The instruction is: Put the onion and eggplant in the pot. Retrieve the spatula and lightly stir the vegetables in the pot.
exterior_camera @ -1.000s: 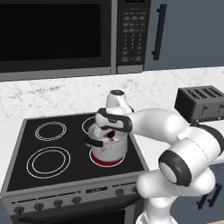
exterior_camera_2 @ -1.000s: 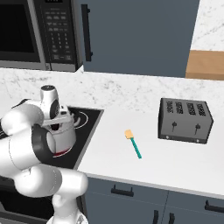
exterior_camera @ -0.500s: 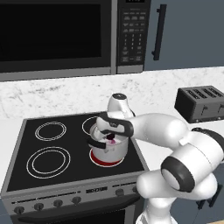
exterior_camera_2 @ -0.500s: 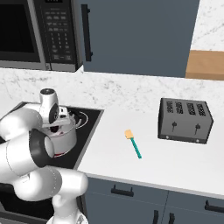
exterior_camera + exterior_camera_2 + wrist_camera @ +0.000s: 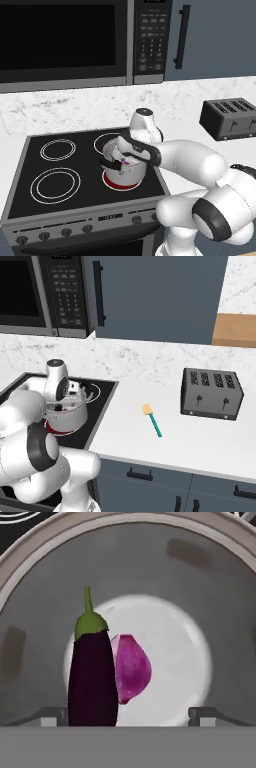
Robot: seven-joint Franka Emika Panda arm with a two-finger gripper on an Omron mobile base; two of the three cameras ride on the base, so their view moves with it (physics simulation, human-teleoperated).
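Observation:
The steel pot [image 5: 124,174] stands on the front right burner, which glows red; it also shows from the other side [image 5: 66,417]. Looking down into the pot [image 5: 30,612], I see the dark purple eggplant [image 5: 93,682] with its green stem pointing up the picture. The pinkish onion [image 5: 132,668] lies right beside it on the pale bottom. My gripper [image 5: 127,715] hangs over the pot's mouth, open, its fingertips [image 5: 50,716] wide apart and nothing held. The spatula [image 5: 152,419], teal handle and tan head, lies on the white counter right of the stove.
A black cooktop [image 5: 55,175] has three other rings to the left and behind. A dark toaster [image 5: 211,393] sits at the counter's right. A microwave [image 5: 65,40] hangs above the stove. My arm arches over the stove's right front corner.
The jaws have spread wide and let go of the eggplant, which now rests in the pot beside the onion. The hand has stayed over the pot.

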